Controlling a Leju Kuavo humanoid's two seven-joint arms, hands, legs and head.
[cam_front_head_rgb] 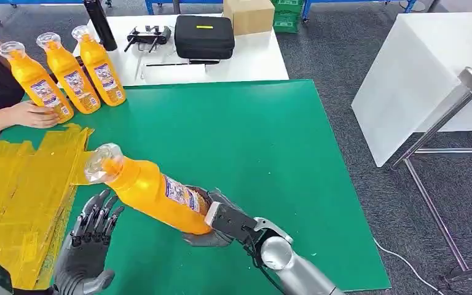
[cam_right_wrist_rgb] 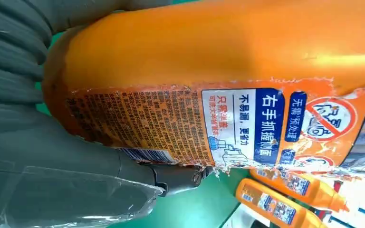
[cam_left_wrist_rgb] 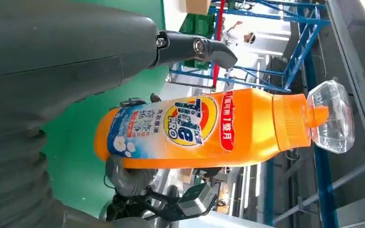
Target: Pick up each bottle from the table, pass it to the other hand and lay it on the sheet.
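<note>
Bottle [cam_front_head_rgb: 153,193], orange with clear cap: gripped at its base by the right hand [cam_front_head_rgb: 218,221], held tilted above the green table [cam_front_head_rgb: 270,153], cap end pointing toward the yellow sheet [cam_front_head_rgb: 18,184] (label side up). Left hand [cam_front_head_rgb: 92,236]: fingers spread and raised, holding nothing, just beside the bottle's body. Three more bottles [cam_front_head_rgb: 67,70] stand at the table's far left, a person's hand [cam_front_head_rgb: 34,115] on one

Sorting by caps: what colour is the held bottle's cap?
Clear over an orange neck on the held bottle; left wrist view shows it best.
</note>
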